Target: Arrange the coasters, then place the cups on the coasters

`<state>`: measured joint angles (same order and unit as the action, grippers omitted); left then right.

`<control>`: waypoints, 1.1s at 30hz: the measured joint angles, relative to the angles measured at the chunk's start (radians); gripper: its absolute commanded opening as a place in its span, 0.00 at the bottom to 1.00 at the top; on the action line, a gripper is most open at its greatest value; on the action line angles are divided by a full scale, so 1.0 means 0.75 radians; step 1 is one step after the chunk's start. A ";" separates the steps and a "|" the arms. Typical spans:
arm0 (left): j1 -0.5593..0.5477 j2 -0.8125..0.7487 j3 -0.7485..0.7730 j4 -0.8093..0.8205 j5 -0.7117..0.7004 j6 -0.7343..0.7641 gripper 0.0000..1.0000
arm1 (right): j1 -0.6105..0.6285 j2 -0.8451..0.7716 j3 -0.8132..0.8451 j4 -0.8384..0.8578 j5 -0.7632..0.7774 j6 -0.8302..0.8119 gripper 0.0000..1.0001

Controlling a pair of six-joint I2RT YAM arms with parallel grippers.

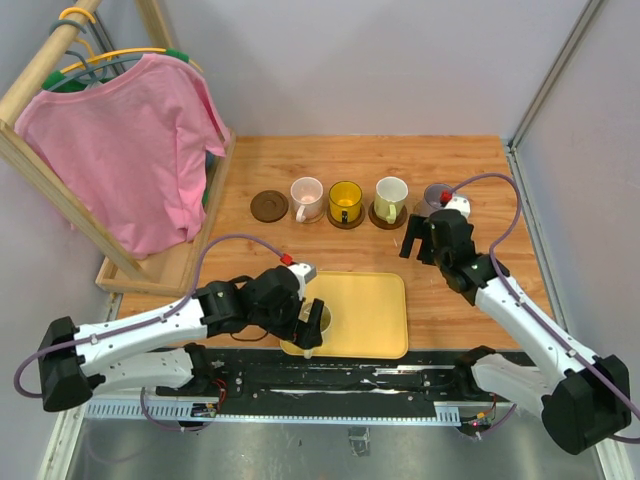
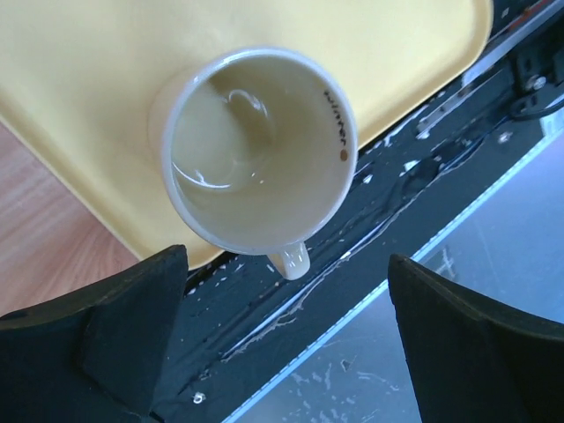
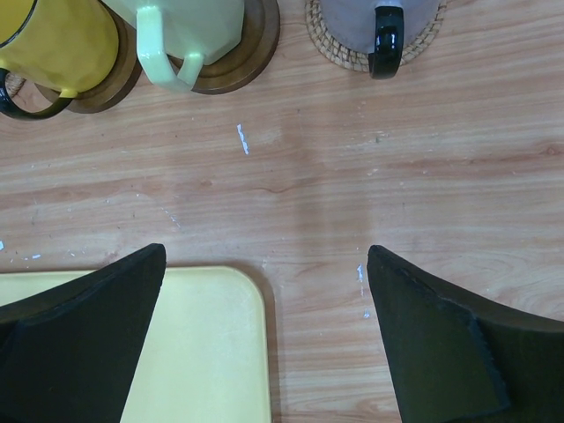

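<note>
Left gripper (image 2: 286, 262) is hanging wide open over the cream cup (image 2: 256, 150), gripping nothing; that cup is sitting on the tray's (image 2: 79, 79) near corner; right gripper (image 3: 266, 254) is gaping empty near the purple cup (image 3: 352, 12); the dark coaster (image 1: 268, 205) is lying bare.

a row of cups (image 1: 346, 198) stands on coasters (image 1: 346, 223), one coaster (image 1: 268, 205) beside them, another cup (image 1: 318, 318) on the tray (image 1: 368, 312).

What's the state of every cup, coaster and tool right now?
Cream cup, upright on yellow tray.
Bare coaster, empty.
Pink cup, on coaster.
Amber cup, on coaster.
Pale green cup, on coaster.
Purple cup, on woven coaster.
Left tool, open over cream cup.
Right tool, open, empty.
</note>
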<state>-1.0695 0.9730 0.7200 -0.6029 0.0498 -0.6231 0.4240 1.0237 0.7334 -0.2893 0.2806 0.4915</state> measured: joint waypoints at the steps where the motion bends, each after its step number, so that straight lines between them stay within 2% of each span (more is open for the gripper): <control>1: -0.020 0.019 -0.005 -0.003 -0.014 -0.011 1.00 | 0.001 -0.005 -0.003 0.001 0.000 -0.001 0.98; 5: -0.086 0.108 -0.017 -0.012 -0.091 -0.051 1.00 | 0.001 -0.026 -0.010 0.002 0.000 -0.001 0.98; 13: -0.114 0.210 -0.036 -0.006 -0.200 -0.094 1.00 | 0.000 -0.047 -0.035 0.010 -0.003 0.000 0.98; 14: -0.114 0.217 -0.038 -0.007 -0.211 -0.099 0.97 | 0.001 -0.047 -0.040 0.011 -0.004 0.000 0.98; 15: -0.115 0.220 -0.042 -0.007 -0.224 -0.104 0.91 | 0.001 -0.047 -0.045 0.011 -0.006 0.001 0.98; 18: -0.117 0.220 -0.043 -0.008 -0.255 -0.127 0.56 | 0.000 -0.047 -0.054 0.012 -0.015 0.001 0.98; 19: -0.120 0.219 -0.044 -0.008 -0.265 -0.131 0.48 | 0.000 -0.046 -0.055 0.012 -0.016 0.001 0.98; 20: -0.122 0.218 -0.045 -0.008 -0.281 -0.143 0.44 | 0.000 -0.046 -0.055 0.015 -0.016 0.001 0.98; 23: -0.122 0.202 -0.065 -0.013 -0.323 -0.156 0.44 | 0.000 -0.038 -0.055 0.028 -0.030 0.002 0.98; 29: -0.122 0.190 -0.079 -0.043 -0.381 -0.165 0.51 | 0.000 -0.005 -0.055 0.042 -0.061 0.003 0.98; 33: -0.122 0.190 -0.079 -0.045 -0.403 -0.163 0.52 | 0.000 0.012 -0.055 0.042 -0.072 0.003 0.98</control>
<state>-1.1610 1.1156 0.6609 -0.6369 -0.2523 -0.7452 0.4240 1.0325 0.6918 -0.2577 0.2264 0.4934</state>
